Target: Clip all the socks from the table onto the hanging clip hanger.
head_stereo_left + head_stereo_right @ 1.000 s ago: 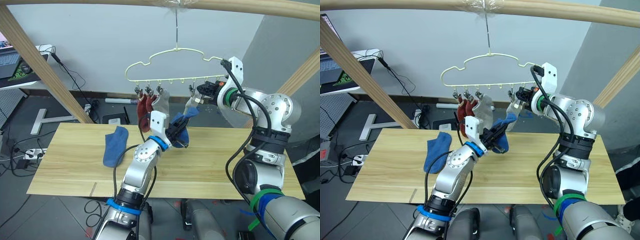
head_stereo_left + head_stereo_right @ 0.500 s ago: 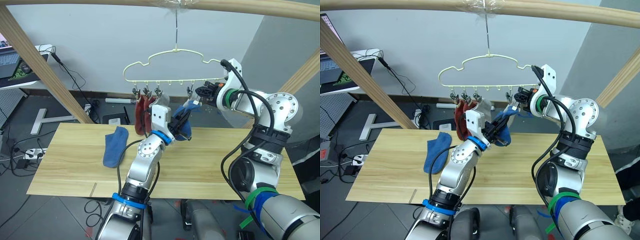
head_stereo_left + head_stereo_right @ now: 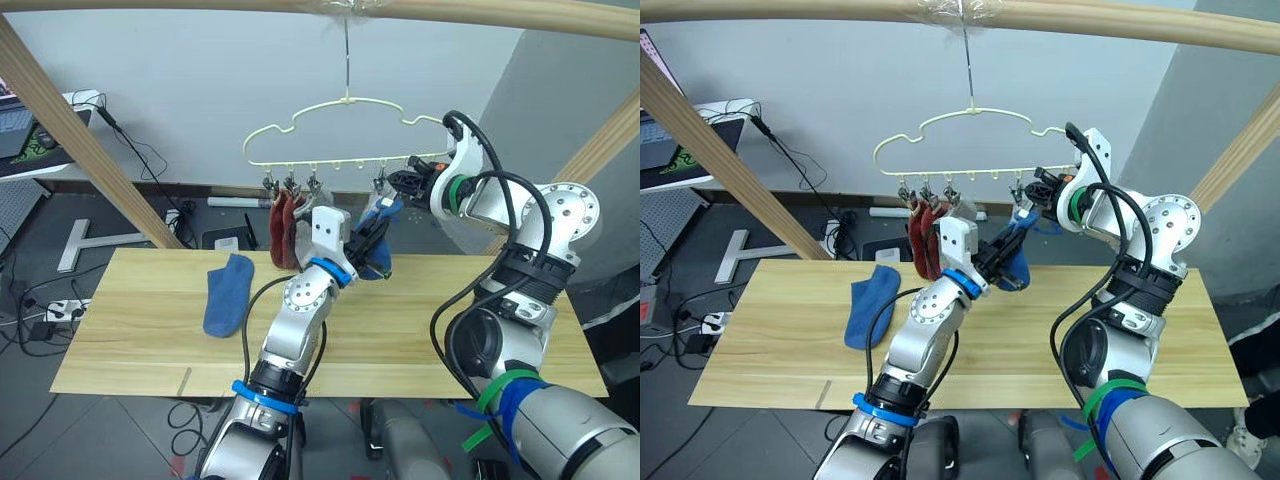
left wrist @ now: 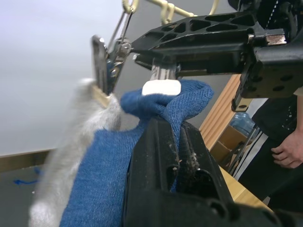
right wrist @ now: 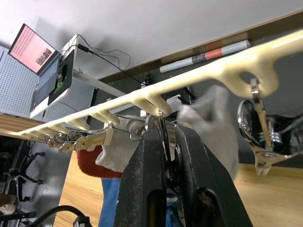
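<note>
**Blue sock raised to the hanger**

Our left gripper [image 3: 374, 238] jaws pinch a blue sock [image 4: 165, 106] up at a clip [image 5: 163, 137] our right gripper [image 3: 400, 183] jaws squeeze. Red socks [image 3: 283, 225] and grey socks [image 4: 80, 142] crowd alongside on the hanger [image 3: 340, 135]. Another blue sock [image 3: 225, 294] lies on the desk [image 3: 450, 320], with open boards around.

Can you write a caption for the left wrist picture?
The left gripper lifts a blue sock up to a clip squeezed by the right gripper, beside a hanging grey sock.
</note>
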